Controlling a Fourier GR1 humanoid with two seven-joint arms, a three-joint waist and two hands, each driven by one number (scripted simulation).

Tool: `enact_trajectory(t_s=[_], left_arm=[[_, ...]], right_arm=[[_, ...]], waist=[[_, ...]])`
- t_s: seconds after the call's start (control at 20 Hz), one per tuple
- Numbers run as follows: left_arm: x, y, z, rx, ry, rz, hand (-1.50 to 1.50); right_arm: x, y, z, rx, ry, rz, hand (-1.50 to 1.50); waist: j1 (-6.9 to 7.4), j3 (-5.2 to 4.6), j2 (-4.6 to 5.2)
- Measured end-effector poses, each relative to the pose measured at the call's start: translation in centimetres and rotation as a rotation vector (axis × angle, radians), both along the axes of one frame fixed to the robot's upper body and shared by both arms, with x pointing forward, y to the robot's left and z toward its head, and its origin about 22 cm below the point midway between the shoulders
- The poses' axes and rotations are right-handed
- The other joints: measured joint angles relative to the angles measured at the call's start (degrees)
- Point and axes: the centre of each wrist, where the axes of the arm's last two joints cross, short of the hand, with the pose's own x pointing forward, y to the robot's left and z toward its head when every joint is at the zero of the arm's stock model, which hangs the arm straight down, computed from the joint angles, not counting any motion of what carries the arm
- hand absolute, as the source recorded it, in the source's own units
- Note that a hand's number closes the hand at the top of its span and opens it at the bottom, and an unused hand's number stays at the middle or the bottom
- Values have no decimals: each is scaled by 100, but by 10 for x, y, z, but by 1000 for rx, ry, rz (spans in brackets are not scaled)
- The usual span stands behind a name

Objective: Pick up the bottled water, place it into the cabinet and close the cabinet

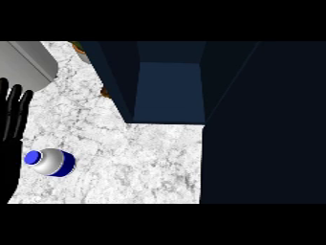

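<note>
Left hand (pixel 2 139) of mine rests open, fingers straight, beside the water bottle (pixel 51 162) on the worktop (pixel 137 158); cabinet (pixel 169 91) stands open.

Single head view looks steeply down onto the counter (pixel 144 158).

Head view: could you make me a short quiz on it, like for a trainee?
1. True or false: the bottled water lies inside the cabinet.
2. Which hand shows at the view's left edge, fingers straight? A) left hand B) right hand
3. Fill in: the bottle's cap is ____.

Key: 1 false, it is on the marble counter; 2 A; 3 blue.
</note>
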Motion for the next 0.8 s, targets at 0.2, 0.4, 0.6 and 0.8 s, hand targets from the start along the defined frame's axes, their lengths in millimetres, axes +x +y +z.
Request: enact_trajectory(t_s=[0.2,0.4,0.6,0.8], left_arm=[[-6,10,-8,-20,-9,229,-150],[-18,27,-11,-113,-6,563,-150],[-32,21,-8,-240,10,769,-150],[-49,-5,2,-299,11,857,-150]], right_arm=[[-6,-1,4,-6,-5,6,-150],[-16,5,0,14,35,72,-150],[-34,14,4,40,75,171,-150],[-53,25,18,51,96,227,-150]], waist=[[-18,117,-65],[57,163,-111],[-3,179,-127],[-55,189,-119]])
